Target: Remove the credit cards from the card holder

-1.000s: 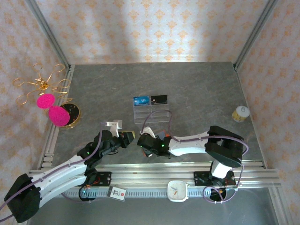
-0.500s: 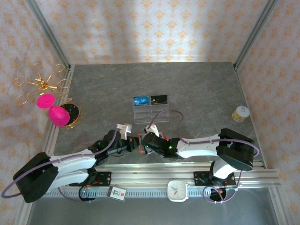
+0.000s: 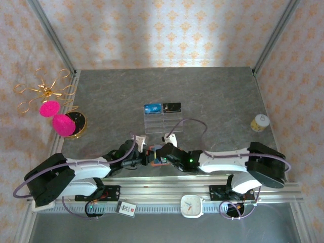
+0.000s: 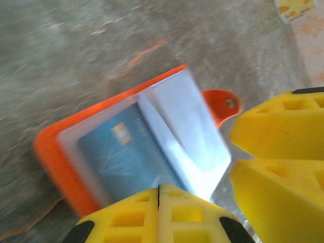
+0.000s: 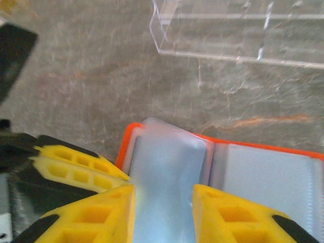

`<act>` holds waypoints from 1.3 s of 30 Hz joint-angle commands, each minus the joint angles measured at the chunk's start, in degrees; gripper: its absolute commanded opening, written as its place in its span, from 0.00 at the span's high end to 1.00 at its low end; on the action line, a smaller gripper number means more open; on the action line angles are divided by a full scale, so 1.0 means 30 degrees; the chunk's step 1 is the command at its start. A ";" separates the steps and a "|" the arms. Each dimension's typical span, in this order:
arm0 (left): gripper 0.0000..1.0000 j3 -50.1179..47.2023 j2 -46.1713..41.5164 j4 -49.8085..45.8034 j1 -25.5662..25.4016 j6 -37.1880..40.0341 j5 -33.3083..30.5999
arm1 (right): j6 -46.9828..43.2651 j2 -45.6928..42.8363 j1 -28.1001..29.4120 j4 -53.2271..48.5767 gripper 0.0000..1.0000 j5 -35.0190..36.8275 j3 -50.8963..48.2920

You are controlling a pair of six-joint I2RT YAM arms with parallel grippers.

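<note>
The orange card holder [image 3: 152, 153] lies open on the grey table near the front, between both grippers. In the left wrist view a blue credit card [image 4: 119, 159] sits inside a clear sleeve of the card holder [image 4: 55, 157], with another sleeve leaf [image 4: 187, 131] raised beside it. My left gripper [image 4: 159, 195] is shut, its tips at the holder's near edge. My right gripper [image 5: 164, 212] is open, and a pale sleeve leaf [image 5: 167, 167] lies between its fingers. A blue card [image 3: 153, 108] and a black card [image 3: 172, 107] rest at the back of the clear tray.
The clear plastic tray [image 3: 163, 123] stands just behind the grippers, and its wall [image 5: 238, 50] is close ahead of the right wrist. A gold stand with pink balls [image 3: 59, 123] is at left. A small yellow cup [image 3: 260, 122] is at right.
Both arms came together over the card holder near the front edge. The left jaws closed fully. The right jaws, shut before, have parted around the sleeve leaf.
</note>
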 commanded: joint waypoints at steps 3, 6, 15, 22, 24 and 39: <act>0.99 0.2004 0.0574 -0.0878 -0.0646 0.0543 0.0332 | 0.1541 -0.2739 -0.0018 -0.1189 0.67 0.2978 -0.1117; 0.99 0.2781 0.1305 -0.1056 -0.0930 0.0708 0.0575 | 0.1933 -0.4219 -0.0021 -0.1556 0.67 0.3609 -0.1952; 1.00 0.5218 0.6327 -0.0254 -0.1607 0.0721 0.1947 | 0.2338 -0.8087 -0.0350 -0.2204 0.80 0.3171 -0.4094; 1.00 0.4597 0.5677 0.0001 -0.1418 0.0628 0.1602 | 0.1148 -0.6599 -0.4163 0.2131 1.00 -0.5978 -0.5840; 1.00 0.4484 0.5548 0.0060 -0.1418 0.0650 0.1658 | 0.0953 -0.5608 -0.4658 0.3151 1.00 -0.7556 -0.5666; 1.00 0.2500 0.2990 0.0033 -0.0247 0.0415 0.1418 | 0.1782 -0.0690 -0.5050 0.1437 1.00 -0.6094 -0.4872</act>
